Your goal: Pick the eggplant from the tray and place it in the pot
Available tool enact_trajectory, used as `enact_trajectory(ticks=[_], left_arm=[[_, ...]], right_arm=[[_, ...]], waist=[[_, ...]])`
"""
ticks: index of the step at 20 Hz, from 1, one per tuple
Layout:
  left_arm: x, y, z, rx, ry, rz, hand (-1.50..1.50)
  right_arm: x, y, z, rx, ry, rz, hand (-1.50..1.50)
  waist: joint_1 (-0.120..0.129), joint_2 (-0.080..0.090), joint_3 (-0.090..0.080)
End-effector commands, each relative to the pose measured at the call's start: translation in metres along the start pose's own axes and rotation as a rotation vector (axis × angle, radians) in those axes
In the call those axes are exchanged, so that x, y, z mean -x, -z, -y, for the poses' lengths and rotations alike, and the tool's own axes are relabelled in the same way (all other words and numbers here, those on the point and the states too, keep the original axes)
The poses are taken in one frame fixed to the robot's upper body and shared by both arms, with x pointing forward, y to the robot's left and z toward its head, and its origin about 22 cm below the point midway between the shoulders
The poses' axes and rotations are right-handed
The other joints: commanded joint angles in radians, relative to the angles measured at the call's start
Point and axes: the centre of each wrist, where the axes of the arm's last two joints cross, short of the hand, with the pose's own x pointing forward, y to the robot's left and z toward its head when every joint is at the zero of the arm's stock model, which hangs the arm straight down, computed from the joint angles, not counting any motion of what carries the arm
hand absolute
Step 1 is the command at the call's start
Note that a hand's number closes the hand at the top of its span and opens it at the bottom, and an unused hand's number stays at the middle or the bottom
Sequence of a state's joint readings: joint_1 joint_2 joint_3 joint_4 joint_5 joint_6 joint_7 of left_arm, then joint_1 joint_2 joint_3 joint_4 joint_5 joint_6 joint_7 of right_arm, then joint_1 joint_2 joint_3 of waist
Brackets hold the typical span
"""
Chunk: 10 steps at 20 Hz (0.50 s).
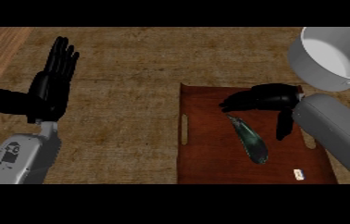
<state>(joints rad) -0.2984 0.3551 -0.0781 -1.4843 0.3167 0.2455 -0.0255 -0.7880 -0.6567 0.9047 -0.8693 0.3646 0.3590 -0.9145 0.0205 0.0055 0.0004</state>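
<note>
Low at the frame's right, the eggplant (250, 140) lies on the tray (205, 158). The right robot hand (263, 100) hangs just above its top end, wide, holding nothing. It might pinch only the thin tip, and the eggplant could slip. The left robot hand (54, 75) rests open at far left. I count one eggplant, one tray, one pot (304, 63) and two robot hands.
</note>
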Motion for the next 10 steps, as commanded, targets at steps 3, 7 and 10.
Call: enact_trajectory(ticks=[3, 7, 10], left_arm=[[-0.008, 0.009, 0.003, -0.013, 0.009, 0.011, 0.0], [0.0, -0.005, 0.004, -0.01, 0.005, -0.017, 0.0], [0.009, -0.002, -0.01, -0.027, -0.001, -0.009, 0.0]], right_arm=[[0.013, 0.026, -0.03, -0.082, 0.095, 0.075, -1.5], [0.01, 0.027, -0.027, -0.07, 0.106, 0.098, -1.5], [0.019, 0.041, -0.045, -0.082, 0.09, 0.096, -1.5]], waist=[[-0.004, 0.0, 0.0], [-0.011, -0.004, 0.0], [-0.004, 0.001, 0.0]])
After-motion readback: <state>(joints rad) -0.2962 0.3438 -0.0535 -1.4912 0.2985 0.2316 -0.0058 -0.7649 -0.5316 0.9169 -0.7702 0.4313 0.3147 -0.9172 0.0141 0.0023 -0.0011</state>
